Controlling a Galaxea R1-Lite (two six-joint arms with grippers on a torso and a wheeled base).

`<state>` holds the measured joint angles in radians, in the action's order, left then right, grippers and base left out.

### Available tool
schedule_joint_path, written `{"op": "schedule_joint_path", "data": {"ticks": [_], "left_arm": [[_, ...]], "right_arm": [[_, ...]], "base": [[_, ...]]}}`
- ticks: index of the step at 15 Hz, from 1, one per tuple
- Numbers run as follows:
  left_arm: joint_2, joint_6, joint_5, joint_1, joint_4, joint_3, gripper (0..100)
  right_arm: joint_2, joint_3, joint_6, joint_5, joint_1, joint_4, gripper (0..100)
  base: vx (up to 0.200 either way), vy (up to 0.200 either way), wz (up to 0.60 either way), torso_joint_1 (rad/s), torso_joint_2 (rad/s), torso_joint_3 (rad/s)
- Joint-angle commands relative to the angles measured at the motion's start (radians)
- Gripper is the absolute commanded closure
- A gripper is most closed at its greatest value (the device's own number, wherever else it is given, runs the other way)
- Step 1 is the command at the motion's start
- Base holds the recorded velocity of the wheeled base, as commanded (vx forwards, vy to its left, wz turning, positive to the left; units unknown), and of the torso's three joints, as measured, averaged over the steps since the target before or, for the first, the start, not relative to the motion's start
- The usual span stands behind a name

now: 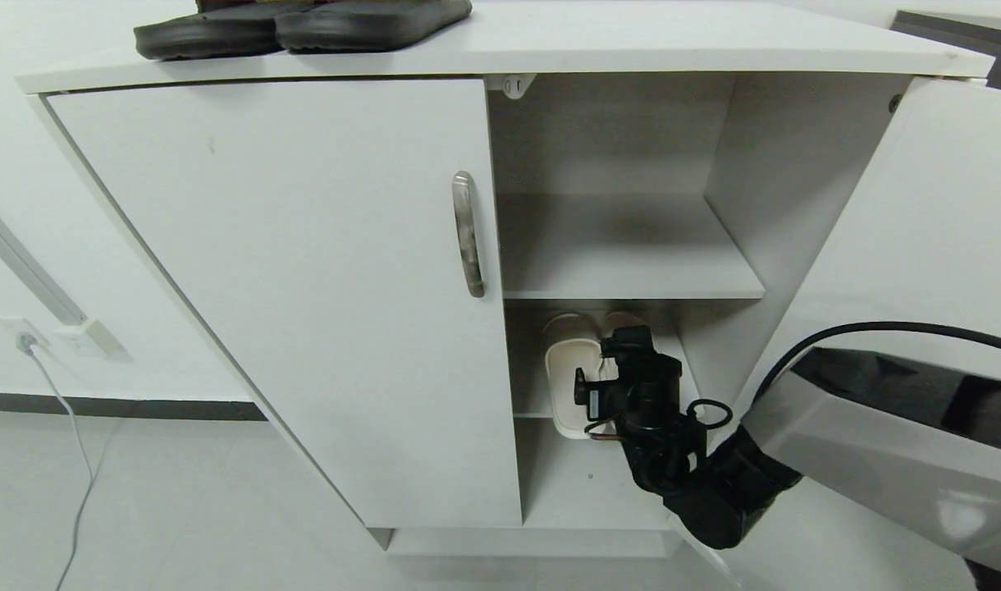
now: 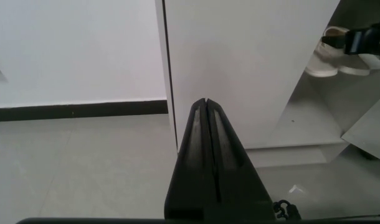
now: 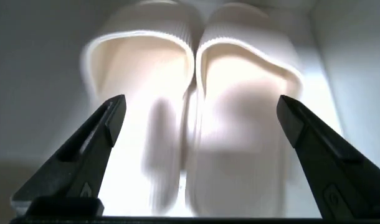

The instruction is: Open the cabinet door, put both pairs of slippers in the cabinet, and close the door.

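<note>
Head view looks down on the white cabinet [image 1: 632,41], whose right door [image 1: 943,213] stands swung wide open while the left door [image 1: 287,287] is shut, its metal handle [image 1: 466,234] upright near the inner edge. Inside the open half, the upper shelf [image 1: 632,271] is bare. On the lower shelf [image 1: 527,386] the white slippers [image 1: 568,377] lie side by side, touching along their inner edges, with their straps deeper in the cabinet and their heels at the shelf's front edge. The right gripper [image 3: 202,104] is in the cabinet opening just in front of those heels. Its fingers [image 3: 96,143] are spread wide apart and hold nothing. The pair sits ahead of and between the two fingertips, and no contact with either slipper shows. The black slippers [image 1: 303,29] rest together on the cabinet's top near its left end, well apart from both grippers. The left gripper [image 2: 205,102] is low over the pale floor [image 2: 84,168], pointing toward the bottom of the closed left door, with its fingers pressed together on nothing.
</note>
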<state>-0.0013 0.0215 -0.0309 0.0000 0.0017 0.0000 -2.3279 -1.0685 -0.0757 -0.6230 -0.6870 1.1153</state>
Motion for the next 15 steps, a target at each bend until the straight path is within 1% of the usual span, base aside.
{"op": "schedule_joint_path", "data": {"ticks": [1,2,3,4,9,15], "left_arm": [[0.001,0.0,0.0,0.0,0.0,0.0,100],[0.001,0.0,0.0,0.0,0.0,0.0,100],[0.001,0.0,0.0,0.0,0.0,0.0,100],[0.001,0.0,0.0,0.0,0.0,0.0,100],[0.001,0.0,0.0,0.0,0.0,0.0,100],[0.001,-0.003,0.0,0.0,0.0,0.0,100]], "right_arm": [[0.142,0.16,0.001,-0.023,-0.051,0.047,0],[0.166,0.202,0.001,-0.029,-0.066,0.054,0],[0.223,0.283,0.001,-0.03,-0.095,0.055,0],[0.248,0.318,-0.002,-0.03,-0.108,0.06,0],[0.246,0.308,0.002,-0.03,-0.118,0.061,0],[0.246,0.318,0.002,-0.032,-0.123,0.061,0]], "base": [[0.0,0.0,0.0,0.0,0.0,0.0],[0.0,0.0,0.0,0.0,0.0,0.0],[0.0,0.0,0.0,0.0,0.0,0.0],[0.0,0.0,0.0,0.0,0.0,0.0],[0.0,0.0,0.0,0.0,0.0,0.0],[-0.2,0.0,0.0,0.003,0.0,0.002]]}}
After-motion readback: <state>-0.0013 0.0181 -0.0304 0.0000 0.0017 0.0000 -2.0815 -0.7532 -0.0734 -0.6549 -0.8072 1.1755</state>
